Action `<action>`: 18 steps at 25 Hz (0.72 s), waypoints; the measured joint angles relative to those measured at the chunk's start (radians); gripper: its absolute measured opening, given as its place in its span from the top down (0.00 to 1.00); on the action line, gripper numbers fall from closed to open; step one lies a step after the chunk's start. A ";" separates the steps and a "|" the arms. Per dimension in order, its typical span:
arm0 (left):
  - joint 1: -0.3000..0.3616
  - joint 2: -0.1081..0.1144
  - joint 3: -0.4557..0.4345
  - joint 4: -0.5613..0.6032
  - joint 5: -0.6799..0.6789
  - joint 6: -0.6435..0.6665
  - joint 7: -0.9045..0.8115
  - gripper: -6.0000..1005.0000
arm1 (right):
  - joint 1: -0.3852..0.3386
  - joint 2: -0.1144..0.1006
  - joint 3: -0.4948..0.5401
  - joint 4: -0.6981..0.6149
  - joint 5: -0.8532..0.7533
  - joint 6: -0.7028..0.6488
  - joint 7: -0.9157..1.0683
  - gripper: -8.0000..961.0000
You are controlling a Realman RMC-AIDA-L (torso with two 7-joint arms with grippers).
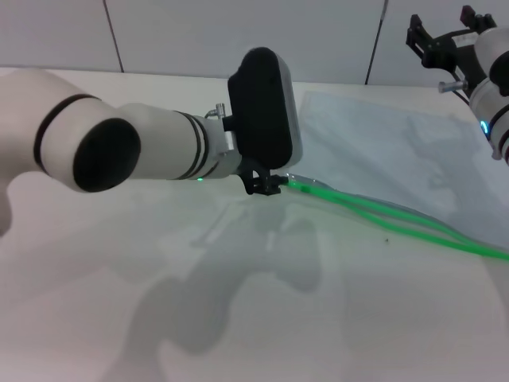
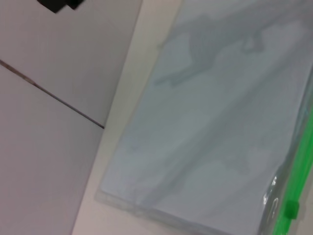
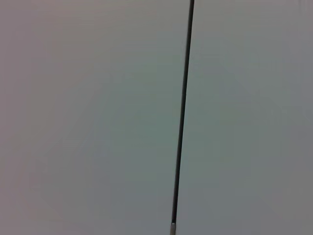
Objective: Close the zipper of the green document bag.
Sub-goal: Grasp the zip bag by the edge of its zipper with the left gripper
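While right arm parked, left tool (image 1: 266,185) at zipper (image 1: 382,217).

White arm segs w/ black bands, black wrist housing, green LED

The green document bag (image 1: 382,151) is a flat, translucent grey-clear pouch. It lies on the right part of the tabletop (image 1: 238,318), reaching toward the far wall. Its surface shows light wrinkles. The zipper (image 1: 398,219) is a thin bright green strip along the long edge nearest to the robot. The strip is split into two lines that stand apart, so this edge is open; the two lines come together at the left end. In the left wrist view a small green tab (image 2: 292,209) sits on the strip.
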 joint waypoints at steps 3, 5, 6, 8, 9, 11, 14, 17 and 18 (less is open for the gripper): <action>-0.012 0.000 0.018 -0.016 0.001 0.000 -0.010 0.25 | 0.001 0.000 0.000 0.000 0.000 0.000 0.000 0.15; -0.011 -0.001 0.026 -0.007 0.001 -0.003 -0.019 0.25 | 0.001 0.000 0.000 0.000 0.000 0.000 0.000 0.15; -0.009 -0.001 0.029 0.002 0.001 -0.005 -0.022 0.25 | 0.001 0.000 0.000 0.000 0.000 0.000 0.000 0.15; -0.006 0.001 0.033 0.031 0.001 -0.009 -0.032 0.25 | 0.001 0.000 0.000 0.000 0.000 0.000 0.000 0.15; -0.005 0.001 0.034 0.039 0.001 -0.014 -0.036 0.25 | 0.001 0.000 0.000 0.001 0.000 0.000 0.000 0.15; -0.004 0.002 0.034 0.044 0.003 -0.021 -0.038 0.25 | 0.001 0.000 0.000 0.001 0.000 0.000 0.000 0.15; -0.004 0.001 0.034 0.050 0.017 -0.037 -0.047 0.25 | 0.001 0.000 0.000 0.002 0.000 -0.001 0.000 0.15; -0.004 0.000 0.044 0.049 0.031 -0.052 -0.074 0.25 | 0.002 0.000 0.000 0.002 0.000 -0.001 0.000 0.15; -0.004 0.001 0.049 0.049 0.034 -0.056 -0.084 0.25 | 0.002 0.000 0.000 0.002 0.000 -0.001 0.000 0.15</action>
